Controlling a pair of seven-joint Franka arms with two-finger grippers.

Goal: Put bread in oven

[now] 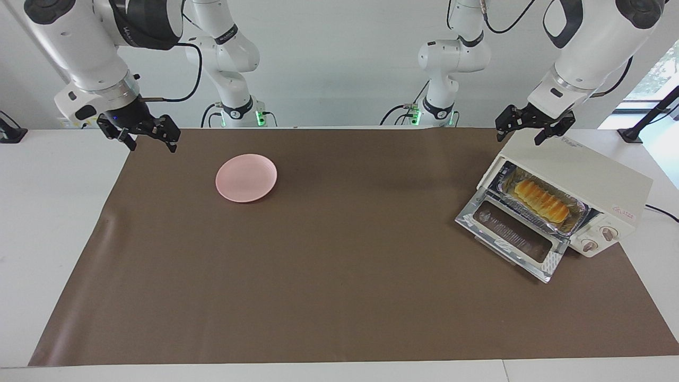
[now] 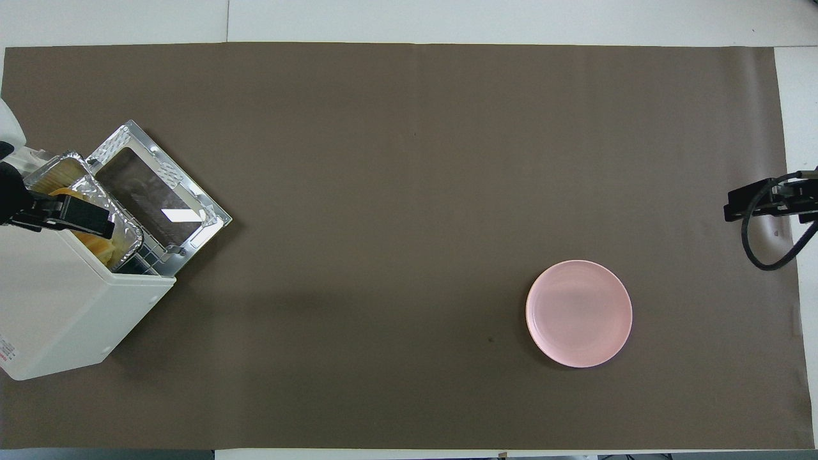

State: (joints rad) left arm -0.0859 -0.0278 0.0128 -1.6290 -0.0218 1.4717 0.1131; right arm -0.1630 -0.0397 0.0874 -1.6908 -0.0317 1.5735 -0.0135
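no readable text, oven [image 1: 578, 180] labels illegible

Bread [image 1: 542, 200] lies in foil tray [image 1: 575, 220] inside oven [image 1: 575, 183], door down, right of frame. Left gripper [image 1: 522, 130] hangs open above oven; right gripper [image 1: 146, 138] open, upper left.

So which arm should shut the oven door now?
Left, probably. Its claw hangs open over the oven, whose door lies dropped with the bread inside; the right claw waits near the plate.

bread [image 2: 96, 241] half hidden under left tool [image 2: 64, 216] — oven [image 2: 57, 306] cut by frame edge
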